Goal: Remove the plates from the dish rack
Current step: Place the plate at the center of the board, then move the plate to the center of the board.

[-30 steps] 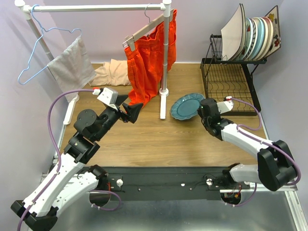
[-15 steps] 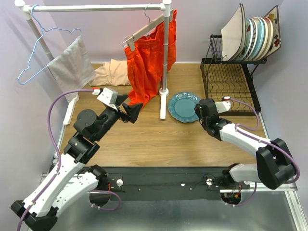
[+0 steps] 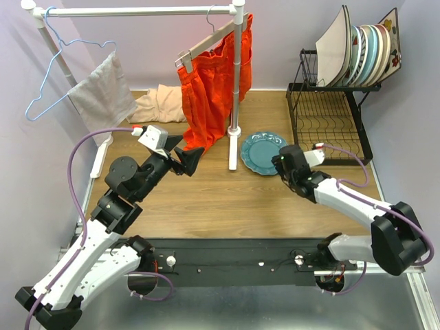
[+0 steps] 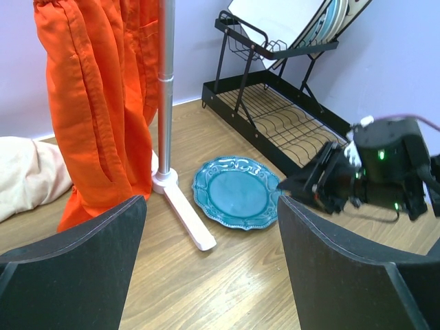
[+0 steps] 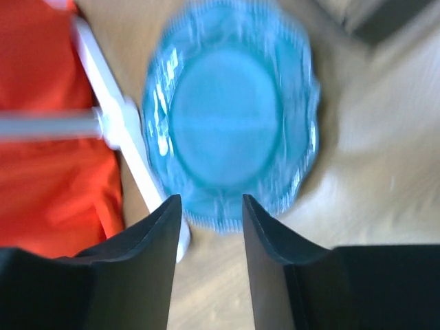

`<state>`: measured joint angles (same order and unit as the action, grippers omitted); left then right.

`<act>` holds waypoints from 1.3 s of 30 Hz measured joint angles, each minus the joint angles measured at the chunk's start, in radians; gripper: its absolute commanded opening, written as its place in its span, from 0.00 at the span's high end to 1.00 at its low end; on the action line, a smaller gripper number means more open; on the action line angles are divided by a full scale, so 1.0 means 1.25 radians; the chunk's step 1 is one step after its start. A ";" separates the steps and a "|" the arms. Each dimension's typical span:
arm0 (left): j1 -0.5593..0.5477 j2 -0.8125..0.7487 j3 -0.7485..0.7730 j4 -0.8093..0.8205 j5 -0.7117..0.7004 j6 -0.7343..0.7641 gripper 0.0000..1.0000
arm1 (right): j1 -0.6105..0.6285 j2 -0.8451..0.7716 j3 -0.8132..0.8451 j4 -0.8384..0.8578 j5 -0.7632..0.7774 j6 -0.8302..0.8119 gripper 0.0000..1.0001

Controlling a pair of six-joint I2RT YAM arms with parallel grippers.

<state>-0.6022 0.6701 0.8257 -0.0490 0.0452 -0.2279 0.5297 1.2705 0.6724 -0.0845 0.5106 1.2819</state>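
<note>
Right hand (image 5: 210,201): half open, empty, tips at teal plate (image 3: 262,152) near rim | teal plate: flat on table (image 3: 227,199), by rail foot (image 3: 233,148) | plates (image 3: 364,55): on edge in rack (image 3: 323,117), back right corner, beyond-right of this hand | left hand (image 3: 184,157): open, empty, farther.

Teal plate (image 3: 262,152); black rack (image 3: 328,88)

Robot lab test cell, staged as household corner. Left arm (image 3: 103,230) and right arm (image 3: 347,201) bolted to black base rail (image 3: 234,253) at near edge of wooden tabletop (image 3: 220,206). Plain lilac walls (image 3: 282,41) close in on three sides. Domestic props: white clothes rail (image 3: 137,11) with orange garment (image 3: 210,89), blue hanger (image 3: 49,79), dish rack (image 3: 330,120) holding plates (image 3: 368,55).
</note>
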 measured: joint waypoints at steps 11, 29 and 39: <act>0.000 -0.005 0.000 0.000 0.000 0.000 0.14 | 0.120 0.082 -0.003 -0.084 -0.020 0.209 0.37; 0.000 -0.001 0.000 0.001 0.000 0.000 0.14 | 0.130 0.151 0.051 -0.137 0.005 0.331 0.32; 0.000 0.004 0.000 0.001 0.000 0.000 0.14 | 0.130 0.240 0.097 -0.159 0.024 0.360 0.34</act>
<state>-0.6022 0.6754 0.8257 -0.0483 0.0456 -0.2279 0.6926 1.5711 0.7940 -0.2836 0.5407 1.7317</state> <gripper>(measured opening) 0.862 0.673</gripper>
